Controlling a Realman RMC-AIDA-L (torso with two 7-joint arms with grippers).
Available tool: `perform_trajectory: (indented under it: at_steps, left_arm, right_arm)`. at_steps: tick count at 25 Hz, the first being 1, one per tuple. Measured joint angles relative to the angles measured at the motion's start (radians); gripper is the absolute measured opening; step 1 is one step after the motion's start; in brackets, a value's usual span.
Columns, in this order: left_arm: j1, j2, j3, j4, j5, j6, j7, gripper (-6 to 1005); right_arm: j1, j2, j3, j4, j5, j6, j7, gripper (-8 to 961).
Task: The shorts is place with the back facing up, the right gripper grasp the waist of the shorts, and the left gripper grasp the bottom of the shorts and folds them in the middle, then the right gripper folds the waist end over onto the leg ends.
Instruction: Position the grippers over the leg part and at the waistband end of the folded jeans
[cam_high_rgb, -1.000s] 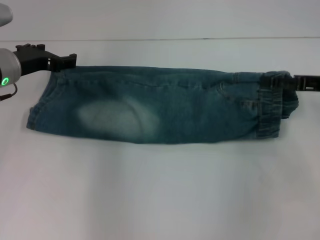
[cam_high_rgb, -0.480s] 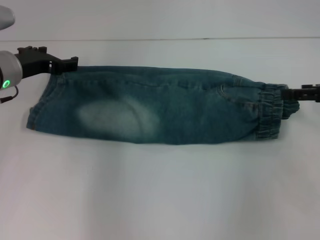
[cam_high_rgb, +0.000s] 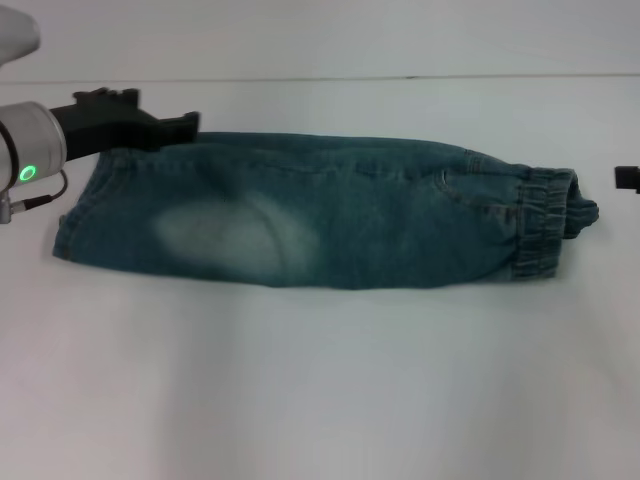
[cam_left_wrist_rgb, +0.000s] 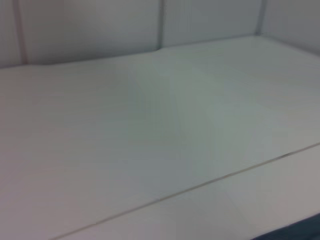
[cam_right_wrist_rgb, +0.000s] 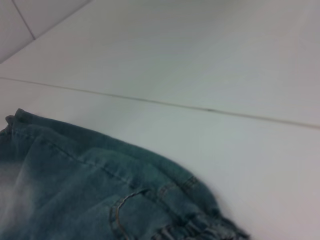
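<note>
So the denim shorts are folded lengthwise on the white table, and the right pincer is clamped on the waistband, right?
Not quite. In the head view the right pincer sits apart from the shorts, with bare table between it and the waistband. The rest is right.

The left arm's wrist (cam_high_rgb: 30, 150) is a silver-grey cylinder carrying a small glowing green ring light, with a thin dark cable looping beneath it. From it extends the left gripper (cam_high_rgb: 185, 122), matte black and angular (blocky knobs along its top). At the right edge, only a black stub of the right gripper (cam_high_rgb: 628, 178) shows.
</note>
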Motion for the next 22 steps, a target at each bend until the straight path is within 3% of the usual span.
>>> perform_trajectory:
  at_steps: [5, 12, 16, 22]
  left_arm:
    - [0.017, 0.009, -0.097, 0.026, -0.181, 0.264, 0.106, 919]
    - [0.019, 0.025, -0.241, -0.024, -0.266, 0.568, 0.134, 920]
    - [0.03, 0.032, -0.268, -0.047, -0.256, 0.628, 0.107, 920]
    - [0.031, 0.033, -0.263, -0.082, -0.191, 0.626, 0.097, 919]
  right_arm:
    - [-0.02, 0.026, 0.079, -0.009, 0.025, -0.007, -0.14, 917]
    - [-0.087, 0.076, 0.126, -0.001, 0.142, -0.029, -0.378, 910]
    - [-0.128, 0.111, 0.148, 0.019, 0.222, -0.032, -0.517, 903]
    - [-0.131, 0.109, 0.133, 0.161, 0.242, -0.034, -0.626, 891]
